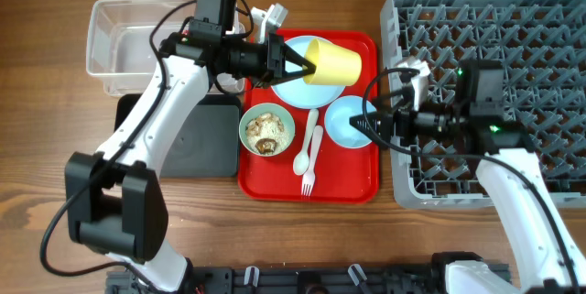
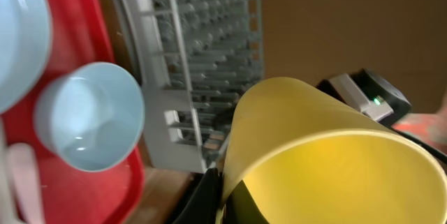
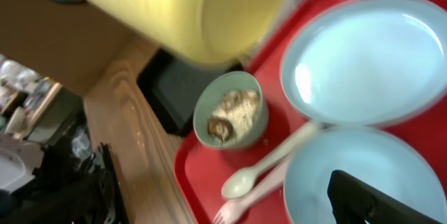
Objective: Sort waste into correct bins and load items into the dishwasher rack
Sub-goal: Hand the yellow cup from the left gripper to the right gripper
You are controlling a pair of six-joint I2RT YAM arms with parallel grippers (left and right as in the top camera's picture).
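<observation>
The left fingers [image 1: 289, 58] are clamping together on the rim of the small yellow plastic cup [image 1: 331, 63]. They are holding it tipped on its side in the air, and its open mouth is facing back toward them in the left wrist view. Below those fingers and the cup, the light blue round plate [image 1: 289, 93] is lying on the flat red serving tray [image 1: 352, 173].

The pale green bowl [image 1: 245, 138] is sitting on the tray just to one side of the left fingers, carrying the beige-brown crumbly food scraps [image 1: 267, 134]. The right fingers [image 3: 363, 199] are standing wide apart and gripping nothing, hovering at the edge of the light blue bowl [image 1: 344, 122]. That bowl is resting upright on the tray directly in front of them.

Between the two pairs of fingers, the white plastic spoon [image 1: 301, 159] and white plastic fork [image 1: 309, 182] are lying side by side on the tray, touching or nearly so. The large grey plastic dishwasher rack [image 1: 531, 19] is sitting behind the right fingers, under their arm. The clear rectangular plastic tub [image 1: 101, 19] and the shallow black rectangular tray [image 1: 206, 138] are resting on the wooden tabletop [image 1: 55, 102] behind the left fingers.
</observation>
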